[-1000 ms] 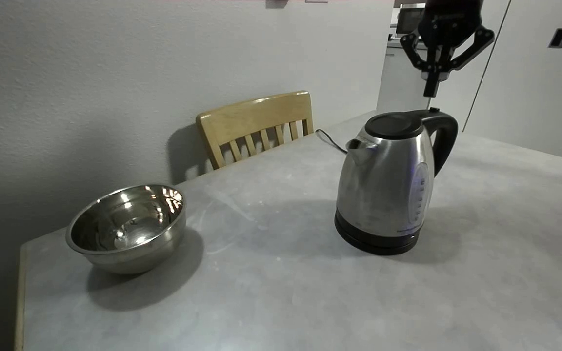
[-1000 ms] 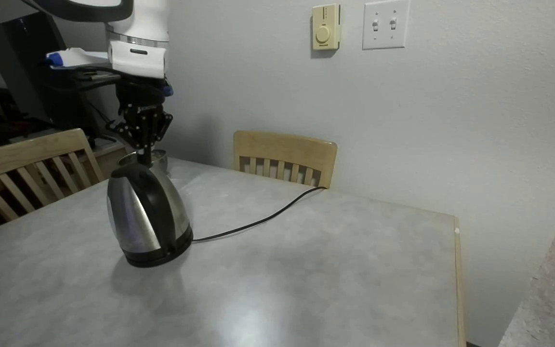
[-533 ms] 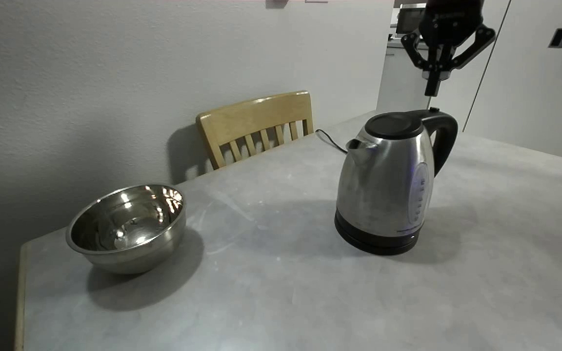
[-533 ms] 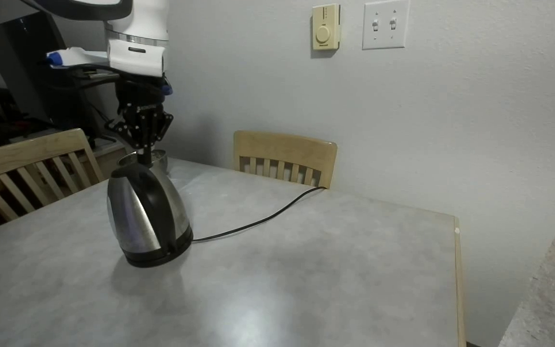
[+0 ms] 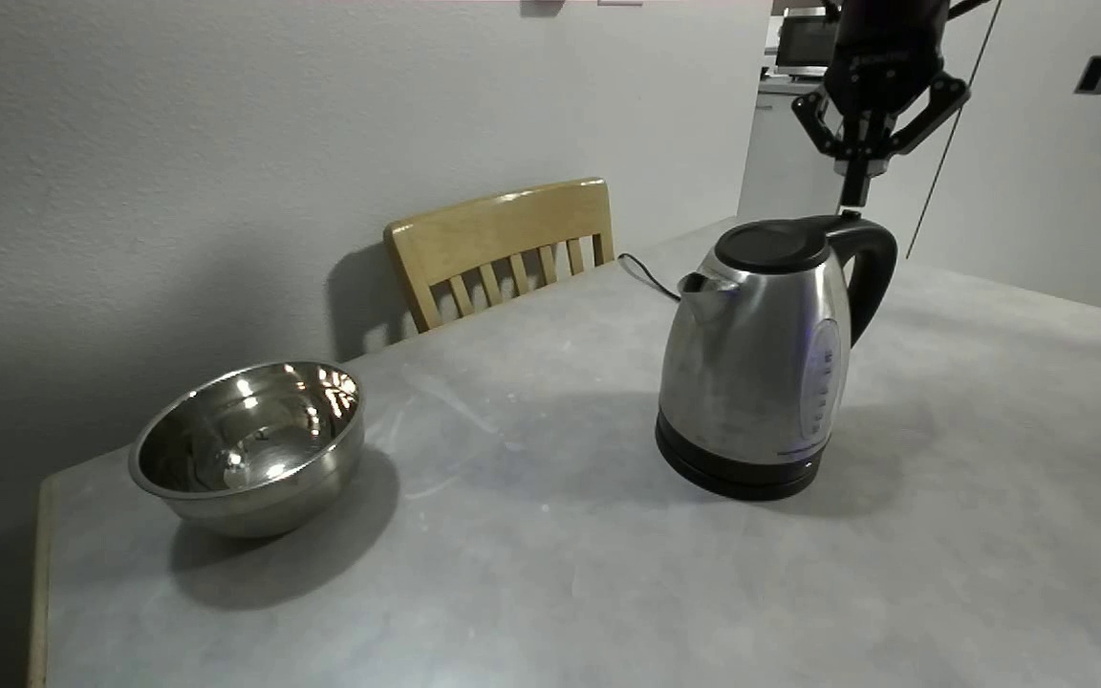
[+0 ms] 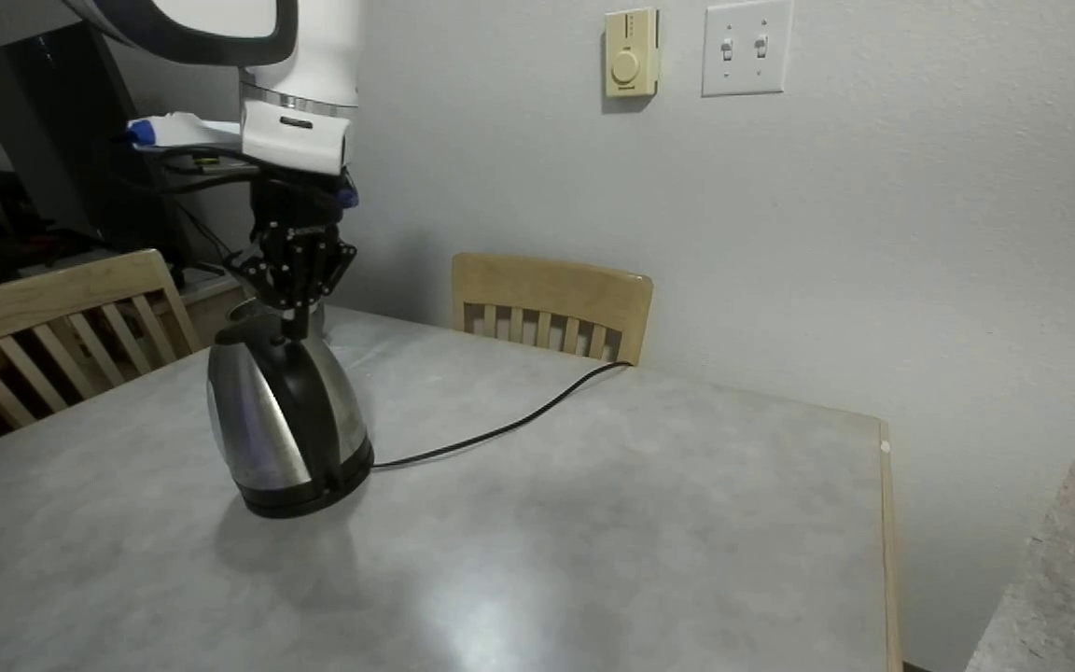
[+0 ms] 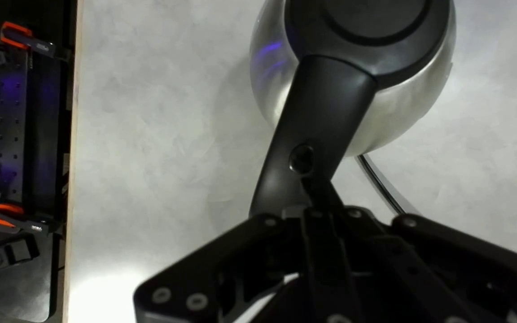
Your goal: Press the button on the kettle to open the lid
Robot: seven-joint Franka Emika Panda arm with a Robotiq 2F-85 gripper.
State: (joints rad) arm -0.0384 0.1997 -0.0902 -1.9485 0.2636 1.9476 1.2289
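Table (image 5: 531,592): flat, shd back a down push OK.

Kettle (image 5: 751,363): upright on table. Fill lvl can't tell; if near dry, a sideways shove cd slide or tip it, so keep force vertical.

Claw (image 5: 854,196): hangs over kettle top, pressed together, nothing pinched btwn. Right config for a poke IMO: one stiff prod. Leave it as is.

Handle (image 7: 317,116): black, arcs off kettle top. Curves away & looks smooth, so an off-ctr poke prob skids twd its outer end.

Lid (image 5: 770,246): down, so step not done. Prob sprung; once it releases, back off straight up & don't block the swing.

Fingertips (image 5: 854,191): narrow, one blunt end, so not much aim margin. In an exterior view, just above handle.

Btn (image 7: 302,159): small, round, on handle's upper curve. Wrist view has fingertips just beside it, on the side away from lid. Contact: can't tell. Rec: nudge slightly twd lid, chk ctr in wrist view, then slow straight press. Watch lid, not travel; stop when it pops. Don't ram it: hard bottom-out cd rock kettle. If no pop, lift, re-aim, retry; don't lean harder off-ctr.
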